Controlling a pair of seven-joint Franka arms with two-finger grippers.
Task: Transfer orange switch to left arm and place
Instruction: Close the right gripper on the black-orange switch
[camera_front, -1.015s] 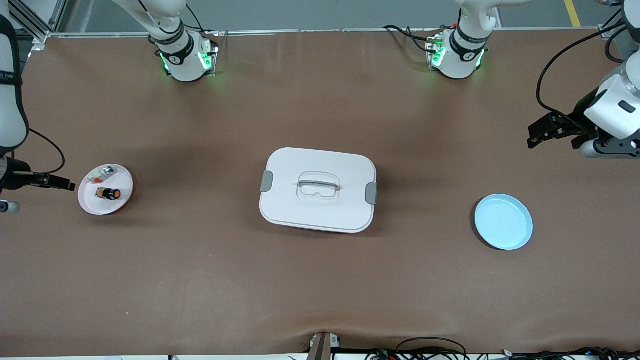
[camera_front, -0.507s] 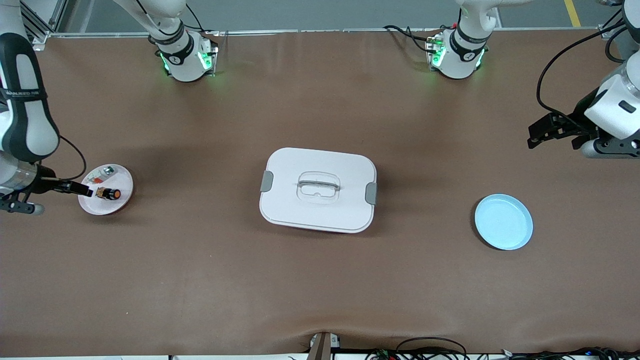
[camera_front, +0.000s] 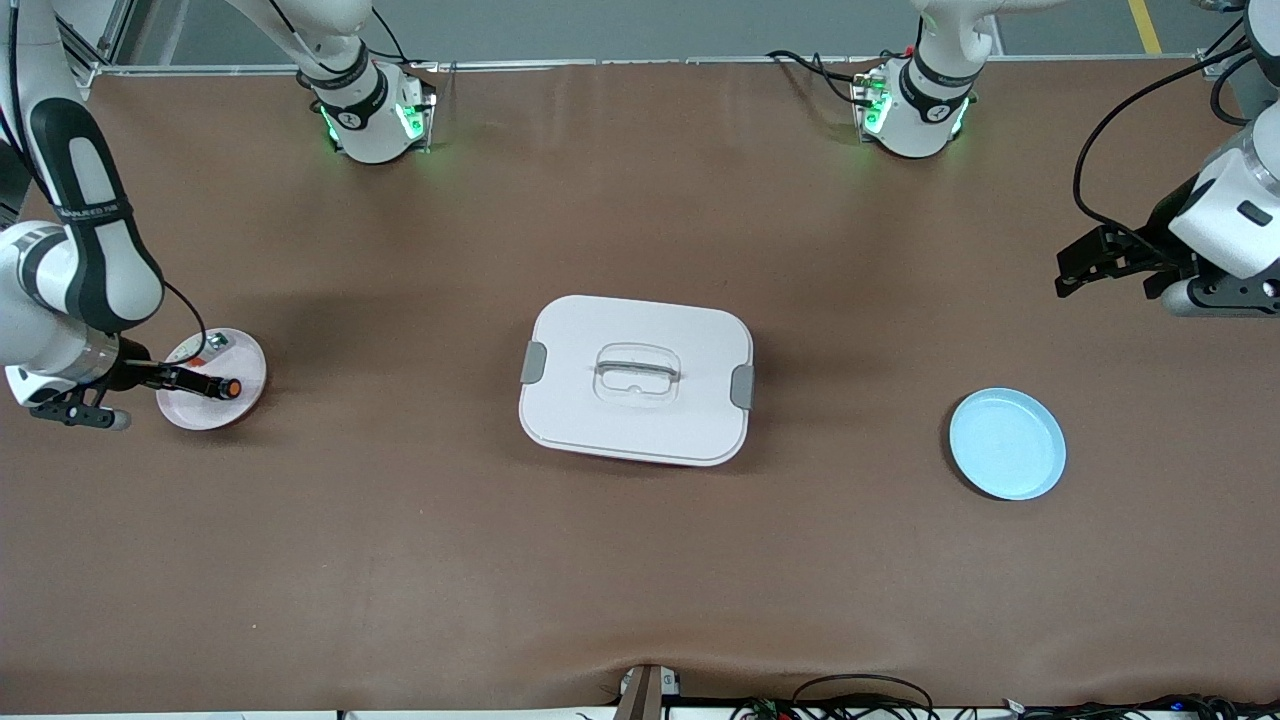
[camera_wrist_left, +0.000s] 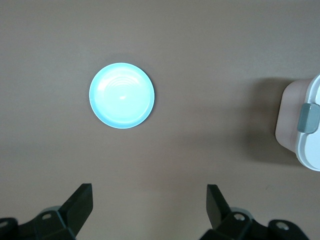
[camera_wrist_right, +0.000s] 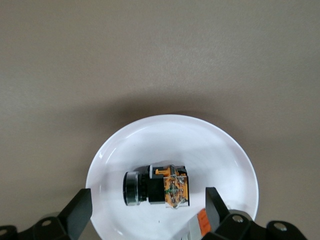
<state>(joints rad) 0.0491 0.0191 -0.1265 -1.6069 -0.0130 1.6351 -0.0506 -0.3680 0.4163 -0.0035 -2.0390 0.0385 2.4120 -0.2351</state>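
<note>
The orange switch (camera_front: 224, 386) lies on its side on the pink plate (camera_front: 245, 362) at the right arm's end of the table. In the right wrist view the switch (camera_wrist_right: 156, 185) lies on the plate (camera_wrist_right: 200, 145), just ahead of the gap between the fingers. My right gripper (camera_front: 192, 382) is open and low over the plate; it also shows in its own wrist view (camera_wrist_right: 147, 212). The white box (camera_front: 636, 380) stands at the table's middle. My left gripper (camera_front: 1066, 272) is open and empty, waiting in the air at the left arm's end; its own view (camera_wrist_left: 150, 205) shows it too.
A small silver-white part with a red bit (camera_front: 214, 343) (camera_wrist_right: 199, 226) shares the pink plate, beside the switch. A blue plate (camera_front: 1007, 443) lies toward the left arm's end, seen also in the left wrist view (camera_wrist_left: 121, 95) with the box's clipped edge (camera_wrist_left: 306, 125).
My right arm has swung in from the table's end, and its open gripper now reaches over the pink plate up to the switch. The left arm has not moved.
</note>
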